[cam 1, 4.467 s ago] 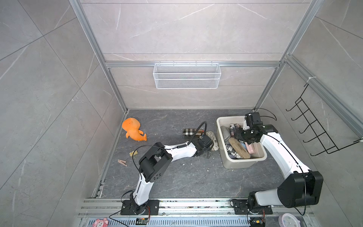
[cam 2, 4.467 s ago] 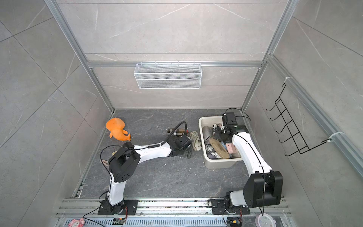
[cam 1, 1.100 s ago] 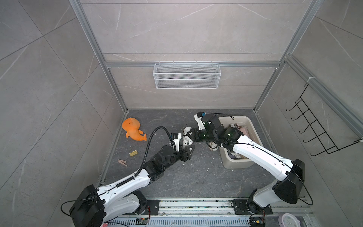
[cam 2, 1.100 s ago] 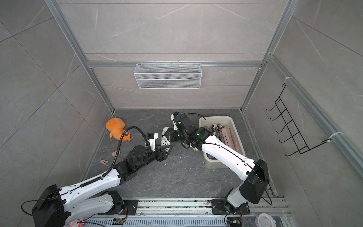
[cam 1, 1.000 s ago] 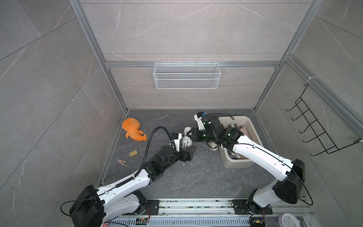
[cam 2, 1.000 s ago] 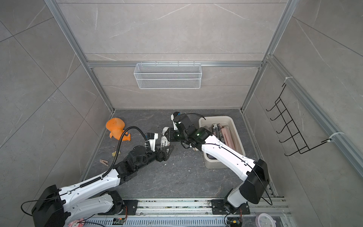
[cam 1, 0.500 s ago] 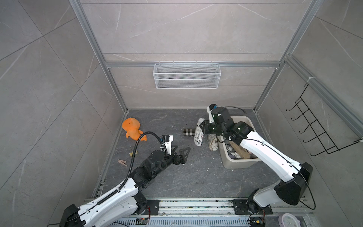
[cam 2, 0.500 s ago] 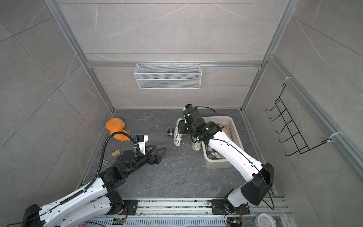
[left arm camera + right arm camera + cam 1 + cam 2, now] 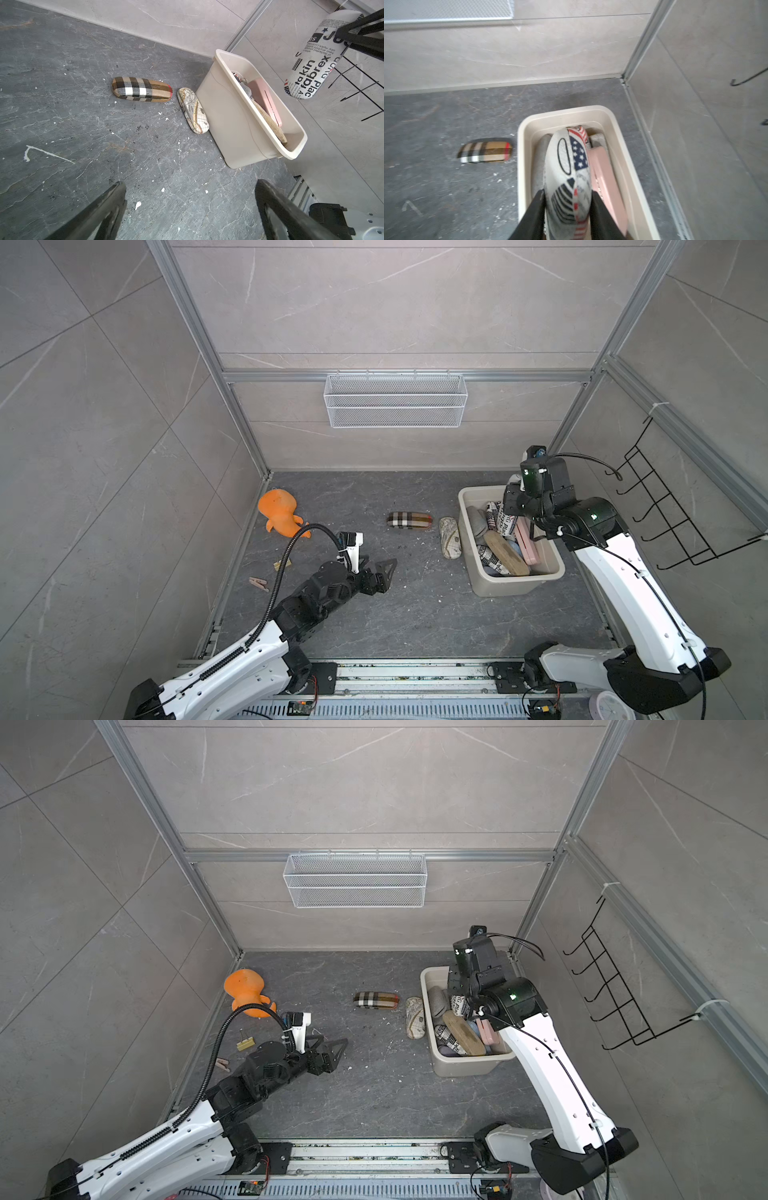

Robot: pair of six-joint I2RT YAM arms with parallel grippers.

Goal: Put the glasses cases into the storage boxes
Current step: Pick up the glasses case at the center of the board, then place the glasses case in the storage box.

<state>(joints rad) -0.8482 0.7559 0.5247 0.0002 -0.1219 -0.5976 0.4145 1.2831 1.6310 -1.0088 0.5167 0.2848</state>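
A little left of the floor's middle, the left gripper (image 9: 377, 569) hangs with its jaws spread wide and nothing between them. Farther in, by the right edge, the cream tub (image 9: 512, 585) holds a pink case (image 9: 527, 545) and a tan case (image 9: 505, 556). A map-print case (image 9: 450, 538) lies against the tub's inward wall, with a plaid case (image 9: 409, 520) just beyond it. Over the tub's far end, the right gripper (image 9: 568, 195) is clamped on a newspaper-print case (image 9: 569, 164), holding it clear above the pile.

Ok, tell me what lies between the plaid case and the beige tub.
The map-print case lies between the plaid case and the tub, close beside the tub's wall; both top views show it.
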